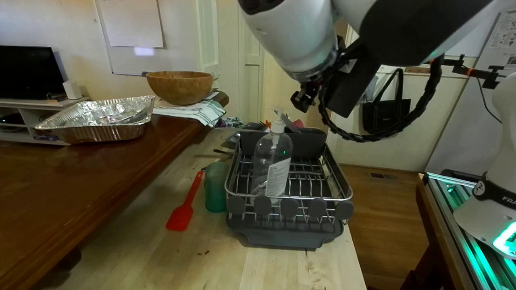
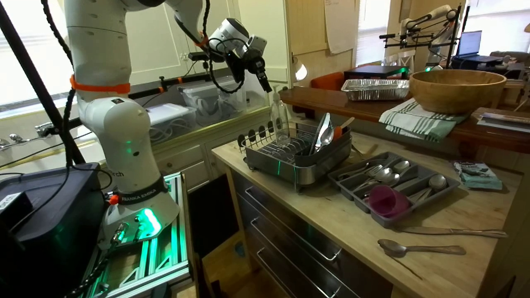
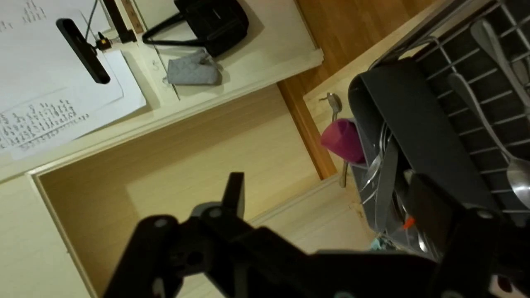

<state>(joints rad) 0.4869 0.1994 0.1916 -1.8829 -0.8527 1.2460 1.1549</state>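
Jaws stand apart near the clear pump bottle, visible in both exterior views, not the wrist view

Daylight blew out the window in an exterior view, where the robot's base glowed green. The wrist view was dimmer, the gripper dark and slightly out of focus.
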